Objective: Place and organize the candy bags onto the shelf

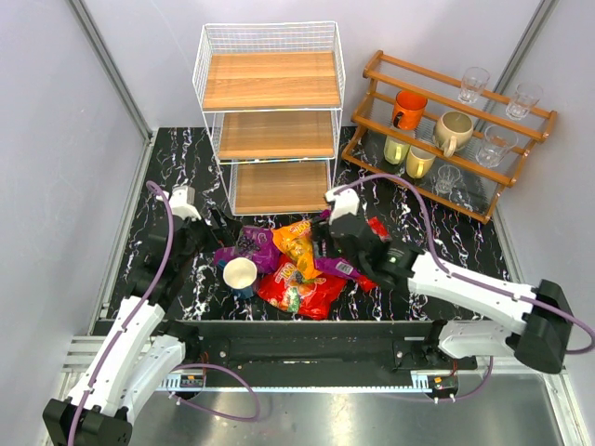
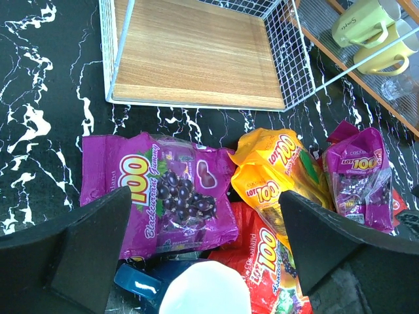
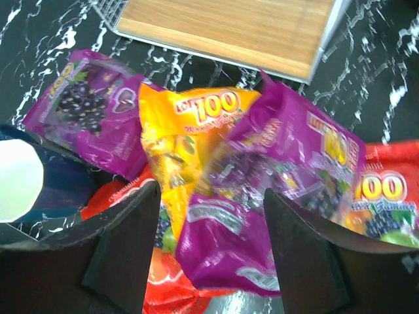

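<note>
Clutter is the story from above: the candy bags (image 1: 296, 269) lie in an overlapping heap on the black marbled table (image 1: 181, 153), just in front of the shelf (image 1: 270, 111), whose three wooden tiers are all bare, so by my reckoning nothing is placed yet. A white-and-blue cup (image 1: 240, 276) sits against the left side of the heap, and a brown rack (image 1: 446, 139) of mugs and glasses stands off to the right. The left gripper (image 1: 216, 221) and right gripper (image 1: 323, 240) flank the heap, probably so each can work its own side. In the left wrist view the left gripper's fingers (image 2: 85, 255) are spread wide and hold nothing. Below them lies a flat purple bag (image 2: 163, 196), with the orange bag (image 2: 275, 176) beside it and the shelf's lowest board beyond. In the right wrist view the right gripper's fingers (image 3: 124, 248) stand well apart, straddling a second purple bag (image 3: 275, 190) that rests crumpled on top of the orange bag and a red bag (image 3: 386, 196). They look placed to close on it, since it is the topmost and freest bag.
</note>
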Controlling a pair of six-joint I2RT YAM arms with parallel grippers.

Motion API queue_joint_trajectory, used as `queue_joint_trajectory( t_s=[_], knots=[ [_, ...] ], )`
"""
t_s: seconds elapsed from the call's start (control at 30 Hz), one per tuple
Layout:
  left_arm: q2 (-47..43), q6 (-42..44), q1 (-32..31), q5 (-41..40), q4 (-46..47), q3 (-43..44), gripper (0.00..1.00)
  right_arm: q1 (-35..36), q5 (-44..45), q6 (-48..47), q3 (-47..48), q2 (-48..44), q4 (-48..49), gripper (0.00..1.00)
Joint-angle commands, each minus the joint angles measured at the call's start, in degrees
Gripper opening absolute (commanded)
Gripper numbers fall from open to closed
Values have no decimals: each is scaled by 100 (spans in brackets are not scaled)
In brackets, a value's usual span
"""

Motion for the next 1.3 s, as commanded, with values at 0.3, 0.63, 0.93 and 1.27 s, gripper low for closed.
queue_joint_trajectory(
  t_s=[0.3,0.63,0.93,1.27],
  knots=[
    [-101,-220,-13,182,330,-136,99,721,1110,-457,1412,1890,-835,71],
    [21,-237,-13,235,418,-145,99,923,1796,220,1860,2611,-1828,65],
    [74,-317,-13,314,497,-189,99,923,3150,1248,1896,2184,-3103,0],
    [22,-334,-13,288,488,-145,99,923,323,-490,1184,222,-135,0]
  ],
)
